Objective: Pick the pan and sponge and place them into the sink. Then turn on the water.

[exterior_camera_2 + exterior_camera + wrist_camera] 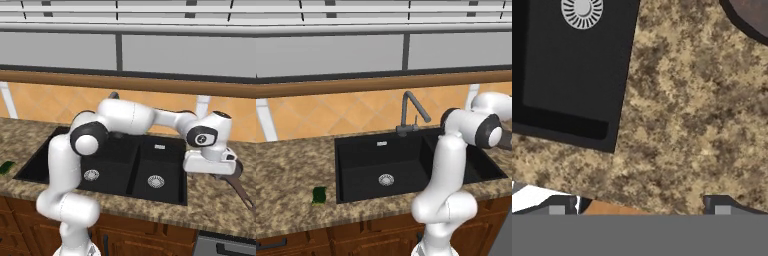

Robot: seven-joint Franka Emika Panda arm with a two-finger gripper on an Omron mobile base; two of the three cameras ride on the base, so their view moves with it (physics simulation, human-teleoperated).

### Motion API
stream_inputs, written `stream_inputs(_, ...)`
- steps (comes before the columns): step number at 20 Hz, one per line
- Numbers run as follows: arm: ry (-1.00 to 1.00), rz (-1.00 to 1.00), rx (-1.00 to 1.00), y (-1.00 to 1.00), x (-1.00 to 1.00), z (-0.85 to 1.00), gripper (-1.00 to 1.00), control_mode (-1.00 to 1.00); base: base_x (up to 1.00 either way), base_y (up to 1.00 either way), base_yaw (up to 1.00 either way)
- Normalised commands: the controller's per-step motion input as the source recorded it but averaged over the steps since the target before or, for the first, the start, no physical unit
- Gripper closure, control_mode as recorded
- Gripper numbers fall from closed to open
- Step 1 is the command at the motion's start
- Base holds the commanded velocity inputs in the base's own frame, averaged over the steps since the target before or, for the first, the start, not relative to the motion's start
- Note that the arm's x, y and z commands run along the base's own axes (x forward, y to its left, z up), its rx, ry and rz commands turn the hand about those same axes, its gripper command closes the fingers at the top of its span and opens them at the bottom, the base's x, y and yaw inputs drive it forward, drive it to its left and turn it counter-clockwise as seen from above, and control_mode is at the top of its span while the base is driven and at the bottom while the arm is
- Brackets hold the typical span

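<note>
Pan on the counter, right of the sink

Big speckled brown counter (286,170) along an orange tiled wall (331,112), with wood cupboards (356,235) below and grey panels up high. Set into the counter, a black sink (366,165) with two basins: big one on the left, small one on the right. Behind it, a dark bent faucet (408,112). No stream from its spout.

From the right base view: white arm stretched across the sink to the right side, hand above the counter's front edge, short of the pan (239,172). Pan flat on the counter, just right of the small basin, partly hidden behind the hand. Long thin handle (247,197) pointing toward the front edge of the counter and a bit to the right.

From the left base view: small green sponge (319,195) on the counter, just left of the big basin, well apart from the pan.

From the hand view: round metal drain (582,10) at one corner, a dark curved bit of pan rim at another. Gripper (641,206) spread wide, holding nothing, bare counter between the two tips.
</note>
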Motion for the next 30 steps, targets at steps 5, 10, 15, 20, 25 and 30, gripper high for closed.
stream_inputs(5,0.00,0.10,0.02,-0.27,0.03,0.00,-1.00,-1.00,0.00,0.00,0.00)
stream_inputs(10,0.00,0.10,0.01,-0.27,0.10,-0.14,-1.00,-1.00,0.00,0.00,0.00)
stream_inputs(15,0.00,0.09,0.01,-0.20,0.10,-0.24,-1.00,-1.00,0.00,0.00,0.00)
stream_inputs(20,0.00,0.09,0.01,-0.24,0.11,-0.23,-1.00,-1.00,0.00,0.00,0.00)
stream_inputs(25,-0.05,0.04,-0.02,-0.12,0.00,-0.20,-1.00,-1.00,0.00,0.00,0.00)
stream_inputs(30,-0.16,0.03,0.00,-0.02,0.00,-0.20,-1.00,-1.00,0.00,0.00,0.00)
